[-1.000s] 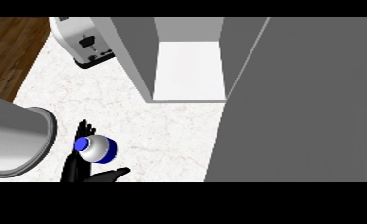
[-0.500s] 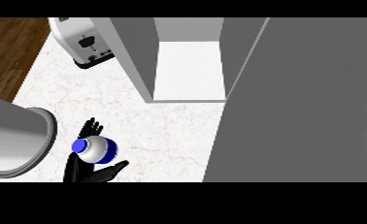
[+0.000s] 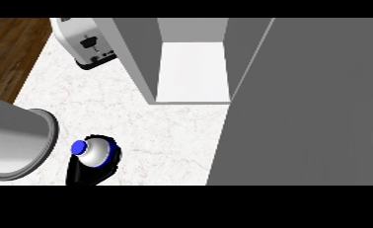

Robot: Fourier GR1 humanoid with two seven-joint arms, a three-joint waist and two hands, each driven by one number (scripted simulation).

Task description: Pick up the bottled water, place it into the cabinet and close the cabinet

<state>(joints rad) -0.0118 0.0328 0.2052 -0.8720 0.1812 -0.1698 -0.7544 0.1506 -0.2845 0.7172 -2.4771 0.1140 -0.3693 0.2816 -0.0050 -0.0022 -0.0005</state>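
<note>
We see the bottled water (image 3: 92, 152) low on the white marble counter (image 3: 138, 118), well short of the open cabinet (image 3: 193, 59) and to its lower left. Its blue cap (image 3: 79, 147) tilts toward the left, and the pale body sits inside the black fingers of one hand (image 3: 86, 171). That hand is now closed round the bottle: dark fingers wrap its right side and its far edge, and the palm lies beneath it. Half a second ago the fingers stood straight and spread on both sides of the bottle, with fingertips pointing toward the cabinet; a second ago they were spread wider, the thumb pointing out to the right. We cannot tell from this view alone which of the robot's hands it is, since its forearm is hidden; we take it for the left one, as it enters at the lower left. The other hand does not show.

The bottle has barely moved relative to the cabinet. The cabinet's door (image 3: 299, 103) stands open, a wide grey panel along the right of the cabinet's white floor. A toaster (image 3: 86, 44) stands just left of the cabinet. A grey round vessel (image 3: 22, 143) lies left of the bottle, farther from the cabinet.
</note>
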